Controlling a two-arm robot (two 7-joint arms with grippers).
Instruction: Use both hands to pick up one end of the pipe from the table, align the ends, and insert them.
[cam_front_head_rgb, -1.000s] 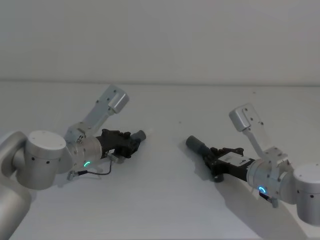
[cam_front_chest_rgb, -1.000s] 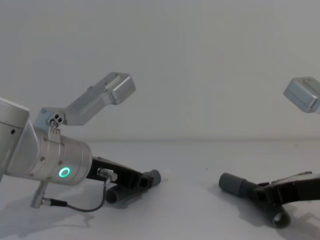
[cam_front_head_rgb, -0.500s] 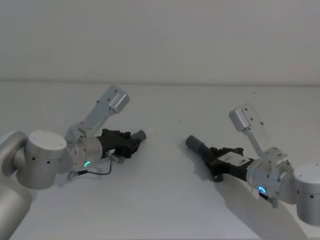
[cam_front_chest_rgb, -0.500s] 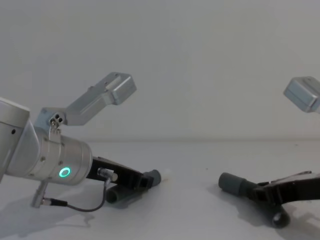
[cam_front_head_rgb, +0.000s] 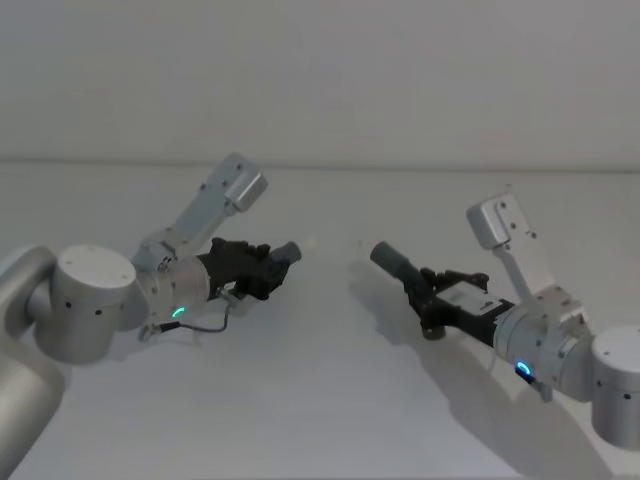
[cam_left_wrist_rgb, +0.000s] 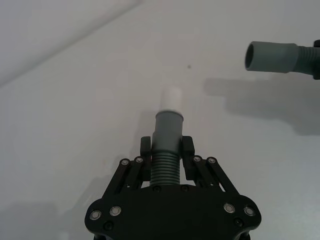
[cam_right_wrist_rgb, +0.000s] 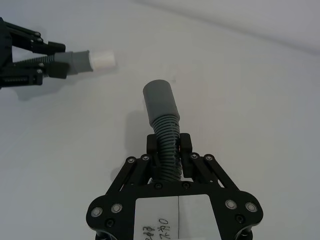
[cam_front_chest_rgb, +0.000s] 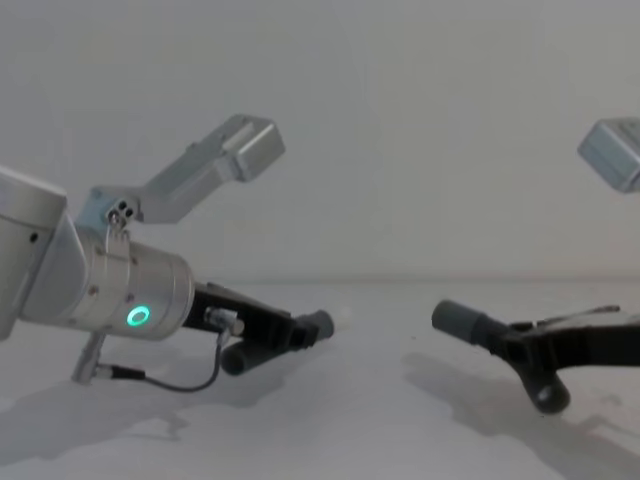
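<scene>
1. Two pipe pieces are in my grip. My left gripper (cam_front_head_rgb: 262, 268) is clamped on the left pipe piece (cam_front_head_rgb: 283, 255), and my right gripper (cam_front_head_rgb: 425, 295) is clamped on the right pipe piece (cam_front_head_rgb: 393, 262).
2. Seen from the head, the left pipe piece sits at about 9 o'clock from the middle of the table (cam_front_head_rgb: 320, 400) and the right pipe piece at about 3 o'clock. They are well apart, and the shadows beneath them suggest both hang just clear of the surface.
3. The pale tip (cam_left_wrist_rgb: 172, 97) points toward 2 o'clock. The socket collar (cam_right_wrist_rgb: 157, 95) points toward 10 o'clock, so the two roughly face each other but are not yet on one line.
4. I judge both pieces to be light plastic. The collars look stiff and smooth, so probably slippery. The ribbed stretch behind each collar looks bendable.
5. My jaws close on those ribs just behind each collar, which is a sound hold. The ridges resist sliding, and the short overhang should limit droop when I push.
6. Squeezing harder could crush or kink the ribs.
7. The socket collar is hollow. From my left wrist its mouth looks open with nothing inside, ready for the pale tip.
</scene>
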